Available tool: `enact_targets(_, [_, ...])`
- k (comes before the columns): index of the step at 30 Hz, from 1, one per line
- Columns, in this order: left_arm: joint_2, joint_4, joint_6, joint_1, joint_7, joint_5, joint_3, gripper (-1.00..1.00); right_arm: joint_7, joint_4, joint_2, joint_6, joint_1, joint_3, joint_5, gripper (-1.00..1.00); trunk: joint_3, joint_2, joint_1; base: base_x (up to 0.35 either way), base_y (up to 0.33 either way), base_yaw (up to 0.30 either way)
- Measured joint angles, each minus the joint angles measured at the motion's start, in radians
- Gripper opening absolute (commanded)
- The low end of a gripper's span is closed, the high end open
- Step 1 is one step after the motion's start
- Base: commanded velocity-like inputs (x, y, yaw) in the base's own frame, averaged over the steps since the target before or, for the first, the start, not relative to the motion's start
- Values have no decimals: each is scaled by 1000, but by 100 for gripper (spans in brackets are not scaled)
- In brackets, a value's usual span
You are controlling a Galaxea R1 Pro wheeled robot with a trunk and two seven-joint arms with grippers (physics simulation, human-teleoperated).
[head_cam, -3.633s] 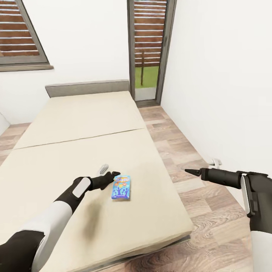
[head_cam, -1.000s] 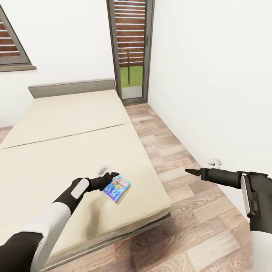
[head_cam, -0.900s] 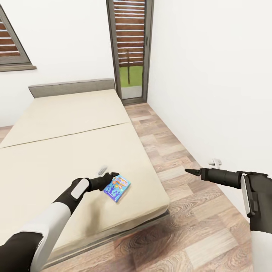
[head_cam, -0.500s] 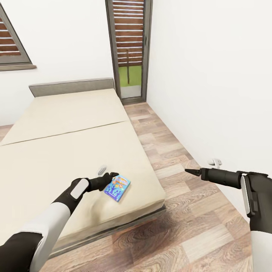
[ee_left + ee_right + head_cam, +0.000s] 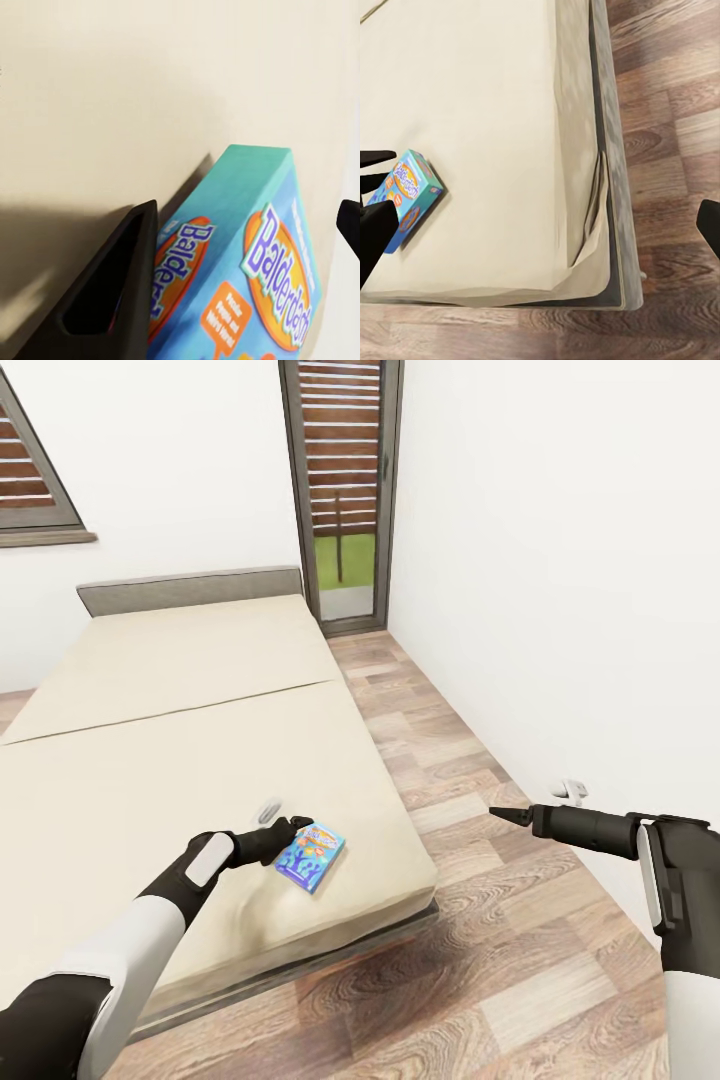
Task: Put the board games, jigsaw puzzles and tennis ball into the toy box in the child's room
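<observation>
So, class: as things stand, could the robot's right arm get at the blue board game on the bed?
Probably not without moving: the right gripper hangs over the floor beside the bed, and the left gripper already grips the blue board game.

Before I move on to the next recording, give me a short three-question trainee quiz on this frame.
1. True or false: the blue cartoon-printed card box lies flat on the beige mattress of the bed.
2. Multiple choice: the left gripper is A) open above the floor, B) shut on the blue box, C) resting on the headboard.
3. Fill in: the right gripper hangs over the wood-plank ____.

Key: 1 false, since the box is tilted, one end lifted in the gripper. 2 B. 3 floor.
</observation>
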Motion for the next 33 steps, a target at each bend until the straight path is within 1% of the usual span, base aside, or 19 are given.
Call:
enact_targets(10, [0,0,-1,0,-1,1,1,100,0,0,0,0,0,0,0,100,0,0,0,-9,-5,0])
enact_targets(20, [1,-1,-1,1,-3,4,1,100,0,0,0,0,0,0,0,100,0,0,0,-116,-72,0])
enact_targets(33, [1,-1,-1,2,-2,3,1,100,0,0,0,0,0,0,0,100,0,0,0,-29,-19,0])
